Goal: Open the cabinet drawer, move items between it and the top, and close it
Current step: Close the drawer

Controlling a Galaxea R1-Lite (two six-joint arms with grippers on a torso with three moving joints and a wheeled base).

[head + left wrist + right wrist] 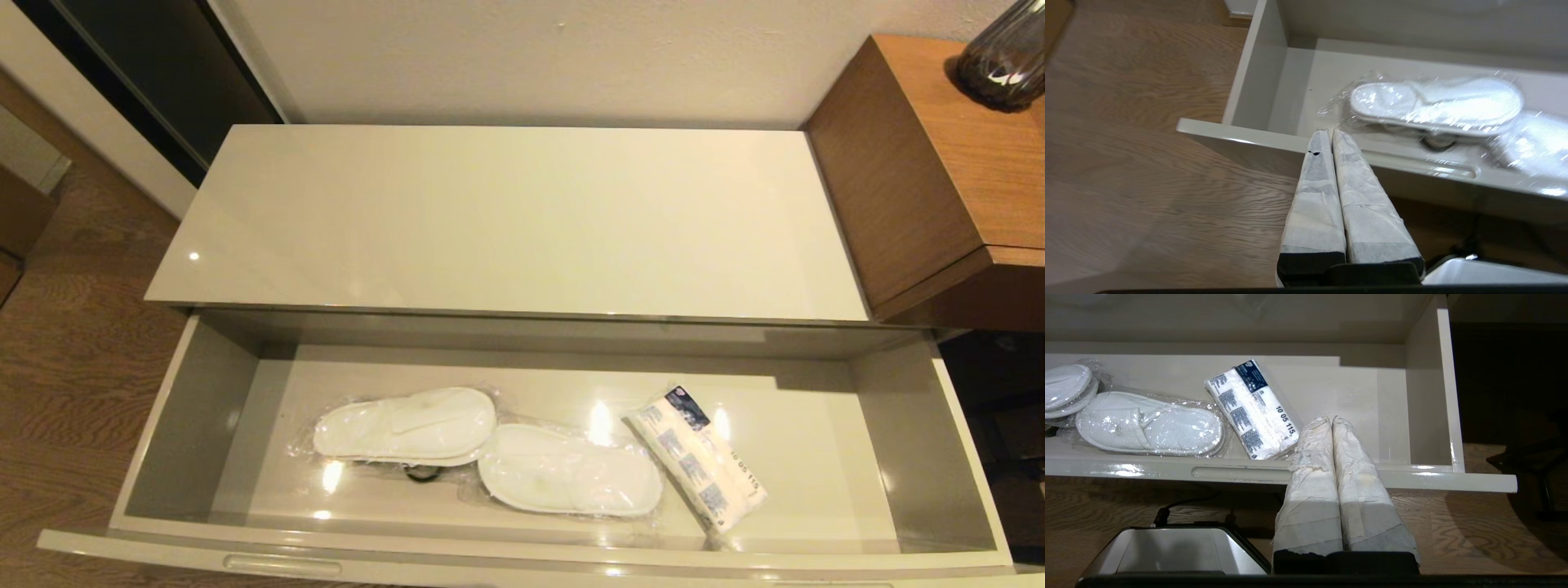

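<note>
The wide cream drawer [196, 408] stands pulled out below the glossy cabinet top [506, 220], which is bare. Inside lie two wrapped white slippers [408, 426] [567, 472] and, to their right, a white tissue pack with blue prints [702, 465]. Neither arm shows in the head view. My left gripper [1329, 131] is shut and empty, in front of the drawer's front edge near its left end, with one slipper [1437, 102] beyond. My right gripper [1329, 418] is shut and empty, just in front of the drawer front [1249, 473], beside the tissue pack [1253, 408].
A small black ring [422, 472] peeks from under the slippers. A taller brown wooden unit [914, 163] with a dark vase [1004, 57] stands at the right. Wood floor [73, 343] lies to the left of the drawer.
</note>
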